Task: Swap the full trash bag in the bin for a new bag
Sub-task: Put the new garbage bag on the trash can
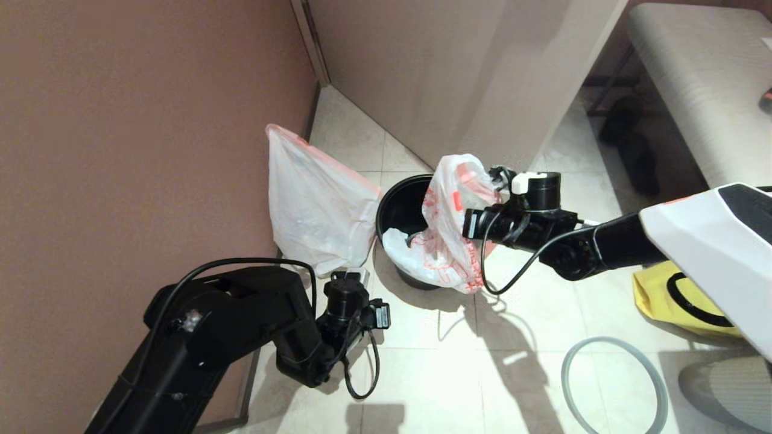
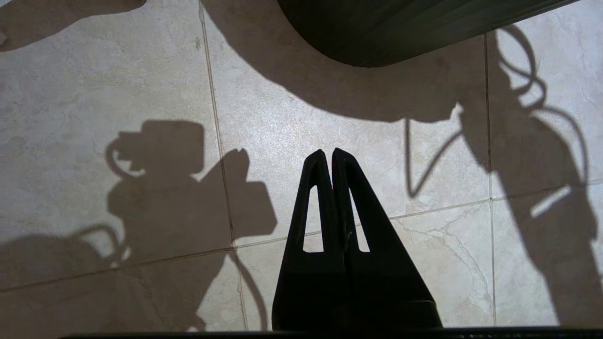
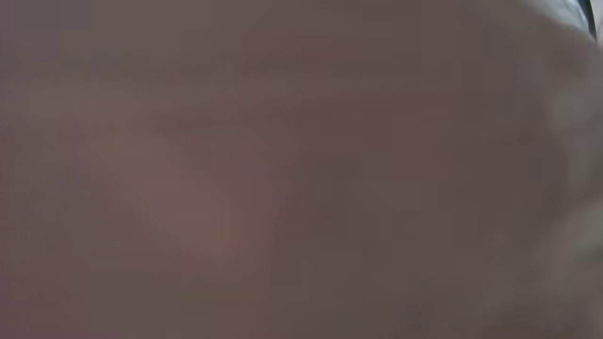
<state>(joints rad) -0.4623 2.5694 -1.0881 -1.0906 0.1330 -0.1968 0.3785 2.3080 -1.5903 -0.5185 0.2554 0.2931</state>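
The dark bin [image 1: 401, 211] stands on the tiled floor with no ring on it. The new bag [image 1: 449, 232], white with bold red print, drapes over the bin's near rim, partly inside and partly down the outside. Its top rises over my right gripper [image 1: 473, 224], which pushes into the bag from the right. Plastic covers the whole right wrist view. The full trash bag [image 1: 313, 205] leans against the brown wall, left of the bin. My left gripper [image 2: 330, 153] is shut on nothing, low over the tiles in front of the bin's base [image 2: 400, 28].
The grey ring rim [image 1: 615, 386] lies on the floor at the front right. A yellow bag [image 1: 675, 301] sits under my right arm. A brown wall [image 1: 139, 150] runs along the left, a pale panel [image 1: 458, 72] stands behind the bin, and a bench [image 1: 693, 90] is at the far right.
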